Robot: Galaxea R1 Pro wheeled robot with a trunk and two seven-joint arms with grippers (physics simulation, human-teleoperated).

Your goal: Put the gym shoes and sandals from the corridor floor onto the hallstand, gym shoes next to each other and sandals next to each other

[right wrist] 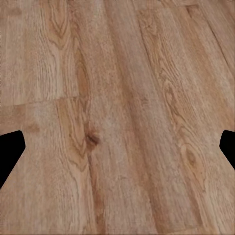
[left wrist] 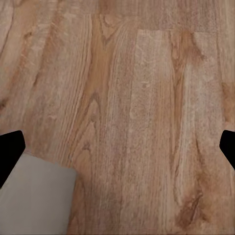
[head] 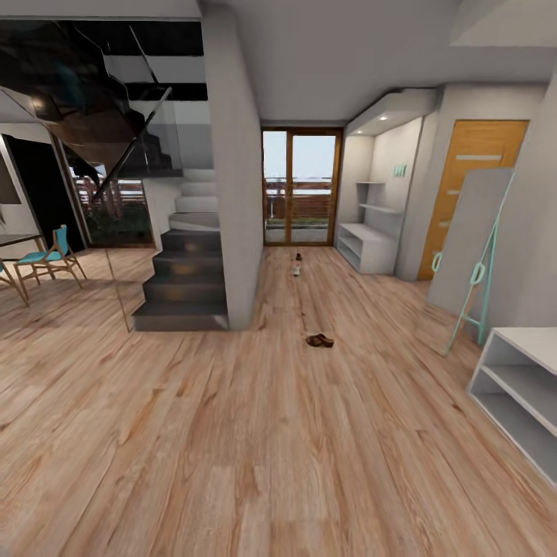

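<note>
Shoes lie far off on the wood floor, and both grippers hang wide apart over bare planks.

The left gripper (left wrist: 117, 144) has its two dark fingertips (left wrist: 11, 152) spread to the edges of its wrist view and holds nothing; a pale grey corner (left wrist: 36, 198) sits near one tip. The right gripper (right wrist: 117, 147) is spread the same way, touching nothing. From the head, a brown sandal (head: 319, 340) lies flat on the corridor floor (head: 232, 449). Farther down, small shoes (head: 296, 265) are too tiny to tell apart. The grey hallstand (head: 367, 246) stands by the far wall, near them.
</note>
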